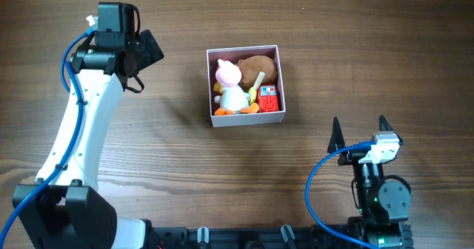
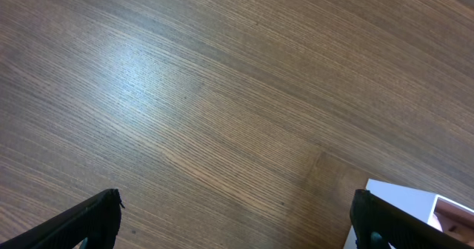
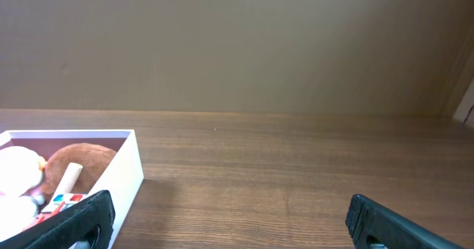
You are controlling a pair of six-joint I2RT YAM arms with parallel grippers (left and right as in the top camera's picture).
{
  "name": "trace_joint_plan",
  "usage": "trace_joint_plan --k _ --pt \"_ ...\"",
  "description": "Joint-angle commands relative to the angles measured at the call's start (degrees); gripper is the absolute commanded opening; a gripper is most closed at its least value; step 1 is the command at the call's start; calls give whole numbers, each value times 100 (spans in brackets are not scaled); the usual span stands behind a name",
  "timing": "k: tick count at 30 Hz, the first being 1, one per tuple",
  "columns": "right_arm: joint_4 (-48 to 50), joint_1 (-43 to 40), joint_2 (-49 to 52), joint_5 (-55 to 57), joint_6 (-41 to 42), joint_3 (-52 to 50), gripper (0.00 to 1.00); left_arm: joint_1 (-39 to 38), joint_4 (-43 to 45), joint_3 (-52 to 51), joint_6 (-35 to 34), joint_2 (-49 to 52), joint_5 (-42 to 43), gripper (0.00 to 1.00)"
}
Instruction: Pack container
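Note:
The container (image 1: pixel 244 120), a small square white box with a pink inside, sits at the table's middle. It holds a white and pink duck-like toy (image 1: pixel 231 86), a brown plush (image 1: pixel 261 67), a red block toy (image 1: pixel 268 99) and a pale stick (image 1: pixel 257 82). Its corner shows in the left wrist view (image 2: pixel 404 201) and its white wall in the right wrist view (image 3: pixel 126 171). My left gripper (image 1: pixel 148 50) is open and empty, left of the container. My right gripper (image 1: pixel 359 130) is open and empty, near the front right, apart from the container.
The bare wooden table (image 1: pixel 355 49) surrounds the container. A plain brown wall (image 3: pixel 237 41) stands behind the table's far edge. Blue cables run along both arms.

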Motion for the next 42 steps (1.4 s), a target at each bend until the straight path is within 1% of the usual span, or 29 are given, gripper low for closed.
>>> trace_joint_plan --k 1,18,20,24,30,39,42 --pt "9 -22 -44 13 -59 -13 100 42 -4 17 -52 -35 28 100" --pt "7 -22 -44 13 -57 -13 100 44 -4 17 -52 -26 28 100" --pt "7 -22 -44 13 -57 -13 100 42 -7 17 -52 -251 28 100" --pt "9 -22 -44 13 -57 -13 100 -63 -4 17 -52 -1078 28 100" --pt "9 -22 -44 13 -57 -13 100 -330 -7 17 -52 -2951 28 100" --pt "7 -22 -44 13 -59 -13 100 -332 -2 17 4 -5569 9 100" --pt "9 -22 -44 13 -57 -13 100 -323 -168 17 7 -6378 -35 100"
